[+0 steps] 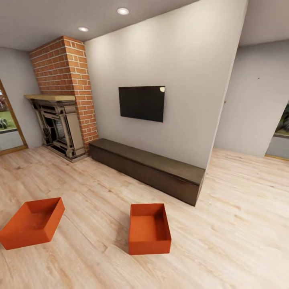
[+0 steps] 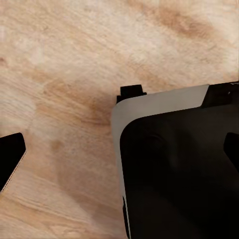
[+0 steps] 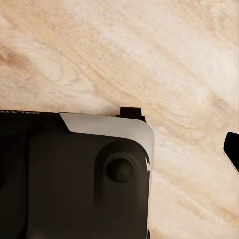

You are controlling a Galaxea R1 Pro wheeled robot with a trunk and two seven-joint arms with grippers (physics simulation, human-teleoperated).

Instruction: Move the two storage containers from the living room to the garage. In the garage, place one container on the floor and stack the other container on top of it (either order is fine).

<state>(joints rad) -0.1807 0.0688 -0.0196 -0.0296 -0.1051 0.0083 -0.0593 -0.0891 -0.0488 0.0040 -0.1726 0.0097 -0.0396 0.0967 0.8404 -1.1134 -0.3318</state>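
Two orange-red storage containers lie on the living room's light wood-plank floor (image 1: 228,224) in the head view. One container (image 1: 32,222) is at the near left, turned at an angle. The other container (image 1: 149,228) sits near the middle, in front of the long cabinet; both are topless and hold nothing. My left gripper (image 2: 119,159) hangs open over the planks, with dark fingertips (image 2: 11,157) at the frame's edges and my own black-and-grey base (image 2: 174,164) below it. My right gripper (image 3: 119,152) is also open, one fingertip (image 3: 233,149) showing. The garage is out of view.
A low dark-brown cabinet (image 1: 148,166) runs along the wall under a black TV (image 1: 141,103). A brick chimney (image 1: 66,68) with an ornate fireplace (image 1: 58,126) stands at the back left. The wall ends at a corner (image 1: 216,120), with open floor beyond on the right.
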